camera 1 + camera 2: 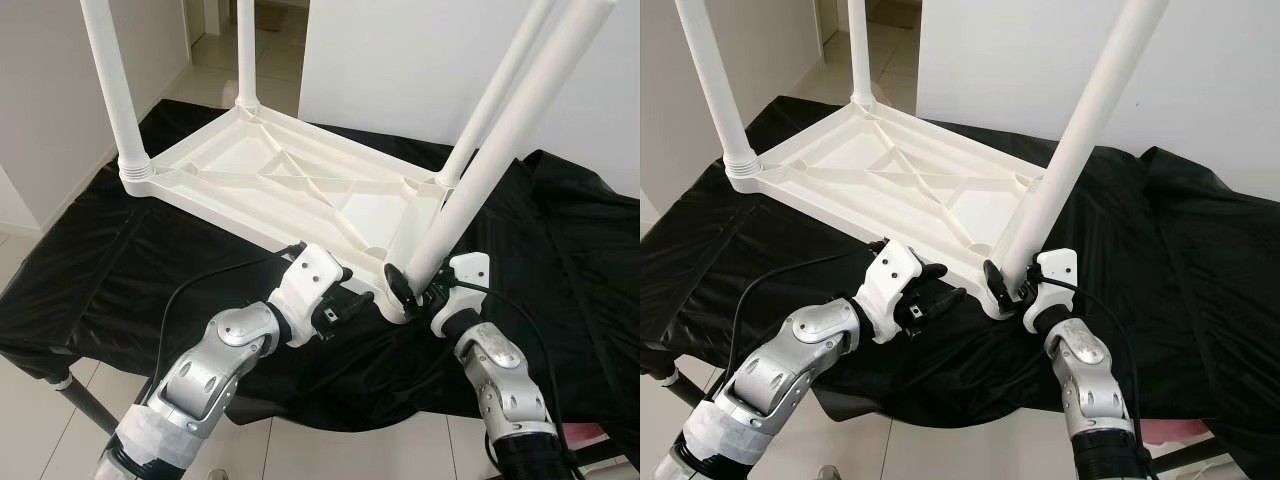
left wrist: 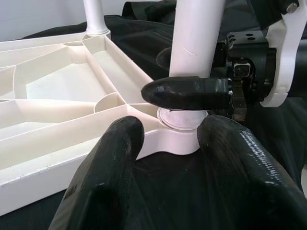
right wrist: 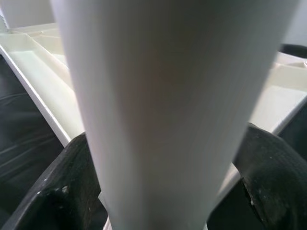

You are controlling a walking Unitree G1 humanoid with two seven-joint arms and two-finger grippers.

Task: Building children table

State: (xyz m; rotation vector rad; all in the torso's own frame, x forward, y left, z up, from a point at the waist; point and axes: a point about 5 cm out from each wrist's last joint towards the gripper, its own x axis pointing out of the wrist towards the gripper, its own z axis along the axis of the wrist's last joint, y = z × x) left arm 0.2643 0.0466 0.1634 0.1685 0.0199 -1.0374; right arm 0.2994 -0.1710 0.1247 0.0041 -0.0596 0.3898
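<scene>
Children's table (image 1: pixel 300 180): white plastic, lying upside down on a black cloth (image 1: pixel 120 270) spread over the supporting surface; its underside ribs face up.
Legs at the left: two already stand upright in the left corners, the near-left leg (image 1: pixel 110 80) and the far-left one (image 1: pixel 246 50).
Left gripper (image 1: pixel 352 300): just beside the near-right corner of the table, jaws spread and holding nothing; in the left wrist view its fingers (image 2: pixel 108 167) frame that corner's socket (image 2: pixel 181 117).
Leg in hand (image 1: pixel 490 160): its long axis tilts up and to the right, foot end at the socket, apparently not yet square in it.
Right gripper (image 1: pixel 418 290): jaws pinching this leg low down, close above the socket.
Far-right leg (image 1: pixel 500 90): seated in its corner.
Key relation: the socket lies directly under the gripped end; my judgement is that the right arm must bring the leg upright while the left steadies the corner.
</scene>
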